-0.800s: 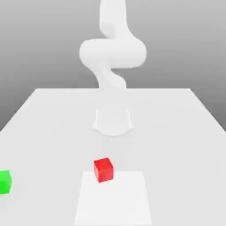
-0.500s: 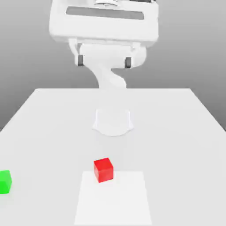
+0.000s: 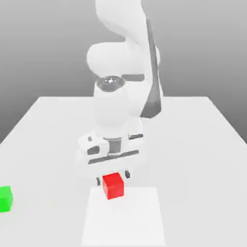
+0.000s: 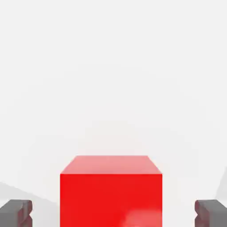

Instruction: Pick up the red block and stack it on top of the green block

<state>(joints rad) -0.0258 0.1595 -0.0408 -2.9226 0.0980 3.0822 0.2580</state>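
Observation:
The red block [image 3: 113, 186] rests on the white table [image 3: 193, 144], at the far edge of a paler square patch. My gripper [image 3: 112, 177] has come down right behind and over it, hand pointing down, jaws open. In the hand view the red block [image 4: 111, 190] lies between the two dark fingertips [image 4: 16, 213], with a wide gap on each side and no contact. The green block [image 3: 5, 198] stands apart at the exterior view's left edge, near the table's front.
A paler square patch [image 3: 123, 217] marks the table's front middle. The white arm [image 3: 120, 53] rises behind the hand and covers the centre of the table. Bare tabletop stretches to the exterior view's right.
The hand has dropped from high above the table to just over the red block, the arm folding forward. Neither block has moved.

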